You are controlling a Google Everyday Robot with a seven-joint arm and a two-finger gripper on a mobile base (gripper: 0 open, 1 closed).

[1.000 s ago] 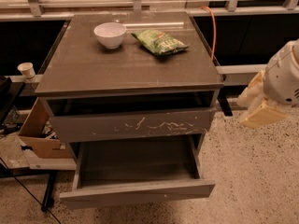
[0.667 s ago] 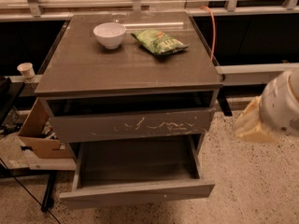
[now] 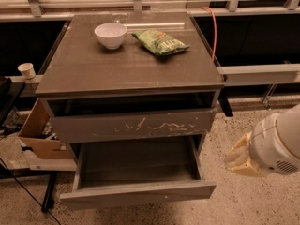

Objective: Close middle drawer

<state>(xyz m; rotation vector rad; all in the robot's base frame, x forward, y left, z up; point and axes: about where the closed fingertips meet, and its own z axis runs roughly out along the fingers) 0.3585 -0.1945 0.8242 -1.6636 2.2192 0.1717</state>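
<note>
I am looking at the middle drawer (image 3: 140, 192) sticking well out toward the near side of the cabinet (image 3: 126, 71), under the scratched front (image 3: 131, 125). Its plain panel is facing me, offering a flat face to push back in. The bowl (image 3: 110, 34) and chip bag (image 3: 160, 41) are sitting on top, clear of that path. I am holding the gripper (image 3: 241, 158) low on the right, near the drawer's right corner but apart from it, with the arm (image 3: 281, 144) coming in from the right edge. The claw is clenched.
</note>
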